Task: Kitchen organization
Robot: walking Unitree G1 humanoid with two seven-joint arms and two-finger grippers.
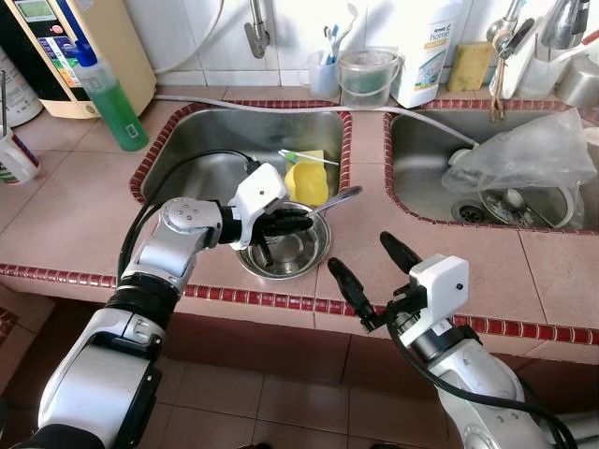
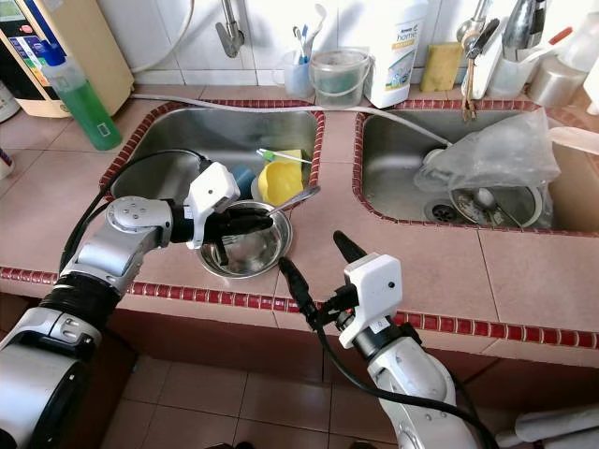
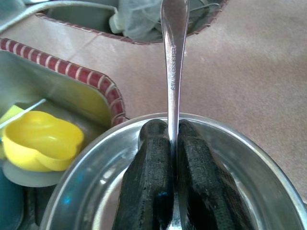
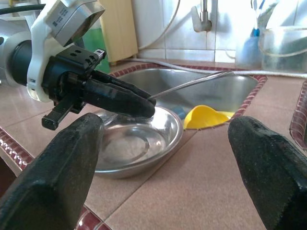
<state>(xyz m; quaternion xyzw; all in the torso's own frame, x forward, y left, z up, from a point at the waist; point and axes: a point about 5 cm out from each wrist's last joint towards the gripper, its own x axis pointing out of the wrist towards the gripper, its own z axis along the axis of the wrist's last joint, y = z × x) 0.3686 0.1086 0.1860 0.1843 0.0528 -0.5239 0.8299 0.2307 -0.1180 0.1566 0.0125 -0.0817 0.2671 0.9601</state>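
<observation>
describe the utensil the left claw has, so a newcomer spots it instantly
Find the left sink; at its front edge sits a steel bowl. The spoon rises from it toward the right, handle clamped by the left claw. It is the only long, slim metal piece there, beside a yellow cup.

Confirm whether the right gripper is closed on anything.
No: the right gripper hangs open over the counter, its fingers spread wide with nothing between them.

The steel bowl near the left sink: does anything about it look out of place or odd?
No. The bowl sits just in front of the sink's front edge, flat on the counter. The left hand is shut on a spoon above it.
</observation>
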